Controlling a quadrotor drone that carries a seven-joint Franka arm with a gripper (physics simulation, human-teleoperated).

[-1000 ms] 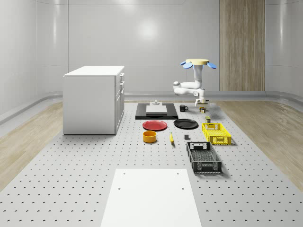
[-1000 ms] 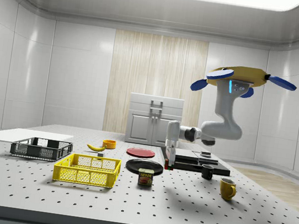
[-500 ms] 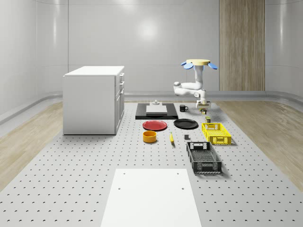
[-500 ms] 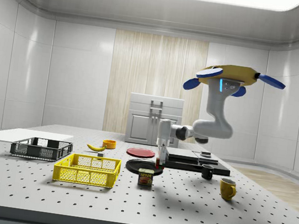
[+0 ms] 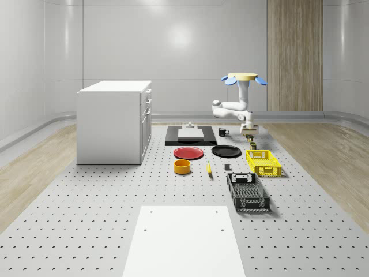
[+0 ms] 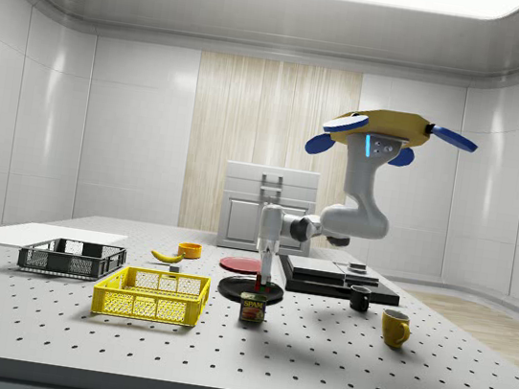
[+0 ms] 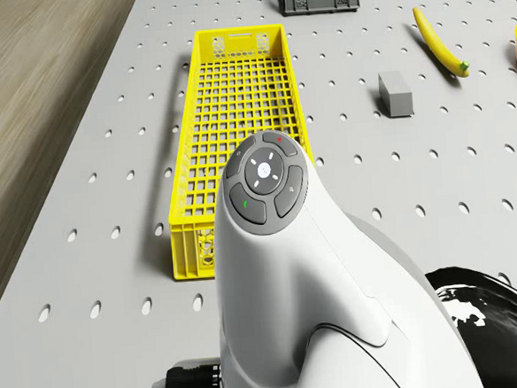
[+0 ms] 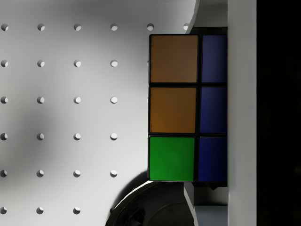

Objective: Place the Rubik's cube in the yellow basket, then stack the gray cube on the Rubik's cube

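The drone (image 6: 389,135) hovers over the table near the black mat. Its arm reaches down toward the side view's left, and the gripper (image 6: 265,279) is shut on the Rubik's cube (image 8: 183,108), held in the air beside the black plate (image 6: 248,290). In the wrist view the cube shows orange, green and blue tiles against one finger (image 8: 242,94). The yellow basket (image 7: 234,34) lies past the gripper, empty as far as I see. It appears at the side view's left (image 6: 149,307). The gray cube (image 7: 396,92) sits on the table beside the basket, near the banana (image 7: 439,41).
A spam can (image 6: 252,308) stands just below and in front of the gripper. A black mug (image 6: 359,299) and a yellow mug (image 6: 394,328) sit to the side view's right. A black crate (image 5: 248,192), red plate (image 5: 188,152), orange bowl (image 5: 182,167) and white cabinet (image 5: 114,121) are farther off.
The drone and arm have shifted toward the side view's left, carrying the Rubik's cube from beside the black mat to beside the black plate, closer to the yellow basket.
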